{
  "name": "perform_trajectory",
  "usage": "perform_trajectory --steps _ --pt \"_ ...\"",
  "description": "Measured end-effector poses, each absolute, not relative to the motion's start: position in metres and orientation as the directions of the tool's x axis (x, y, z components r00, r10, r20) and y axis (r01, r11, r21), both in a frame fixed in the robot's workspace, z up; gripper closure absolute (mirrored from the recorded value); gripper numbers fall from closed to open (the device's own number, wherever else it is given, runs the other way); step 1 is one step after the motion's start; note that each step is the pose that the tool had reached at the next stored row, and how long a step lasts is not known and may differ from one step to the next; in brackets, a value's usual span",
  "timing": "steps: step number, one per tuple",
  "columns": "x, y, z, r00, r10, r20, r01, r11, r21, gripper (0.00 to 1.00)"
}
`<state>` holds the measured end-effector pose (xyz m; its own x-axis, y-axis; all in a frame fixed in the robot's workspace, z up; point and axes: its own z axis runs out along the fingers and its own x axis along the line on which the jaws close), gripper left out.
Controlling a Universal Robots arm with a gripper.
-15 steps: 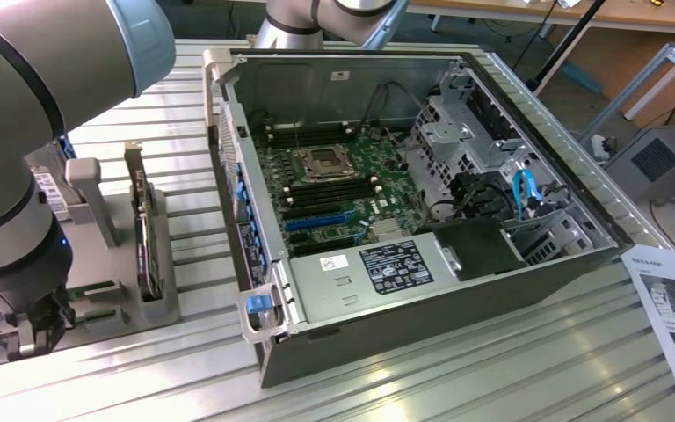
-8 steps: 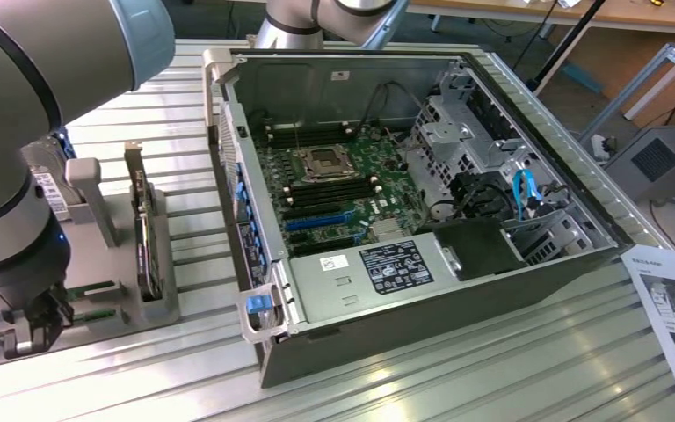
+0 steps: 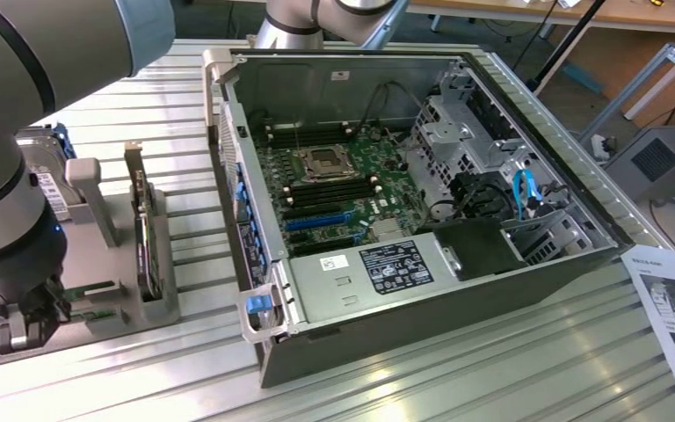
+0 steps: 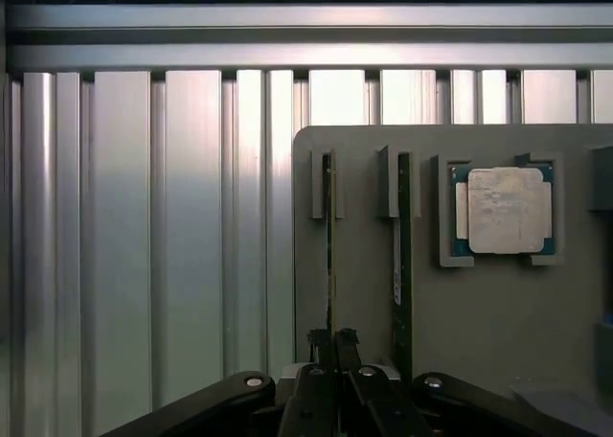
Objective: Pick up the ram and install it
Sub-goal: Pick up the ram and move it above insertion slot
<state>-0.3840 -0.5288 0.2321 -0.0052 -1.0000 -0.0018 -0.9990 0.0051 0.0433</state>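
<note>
Ram [image 4: 330, 245] edge-on in grey holder [image 4: 479, 341], one end between the closed fingers [image 4: 348, 343]

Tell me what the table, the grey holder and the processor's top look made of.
Table: likely aluminium, with brushed silver slats catching glare. Holder: probably plastic, with a matte grey, shine-free surface. Processor top: metal, a dull silvery plate on a teal board.

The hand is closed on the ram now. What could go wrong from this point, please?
1. The hand grips the ram only by its thin edge, so it might tilt or slip when lifted.
2. The second green stick stands close beside it in the grey holder; a finger might knock it.
</note>
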Motion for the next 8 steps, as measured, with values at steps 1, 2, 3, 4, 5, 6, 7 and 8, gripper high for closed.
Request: perform_trajectory --steps 1,2,3,4,5,6,7,8 --pt "-0.3840 -0.5288 0.2331 -0.005 -1.000 -0.002 -0.999 0.005 0.043 0.88" --pt "-0.3839 -0.5288 0.2342 -0.005 -1.000 -0.002 -0.999 0.005 0.043 0.88" --pt "-0.3838 -0.5288 0.2355 -0.005 -1.000 -0.002 -0.999 0.005 0.043 0.88" --pt "-0.3837 -0.5288 0.2367 -0.005 -1.000 -0.002 -0.999 0.005 0.043 0.88" --pt "-0.3837 -0.5288 0.2381 -0.005 -1.000 -0.002 -0.999 0.005 0.043 0.88" --pt "-0.3836 -0.5288 0.2391 -0.005 -1.000 -0.002 -0.999 0.005 0.043 0.88" --pt "-0.3835 -0.5288 0.2404 -0.005 -1.000 -0.002 -0.999 0.005 0.043 0.88" --pt "-0.3835 -0.5288 0.2417 -0.005 -1.000 -0.002 -0.999 0.005 0.043 0.88"
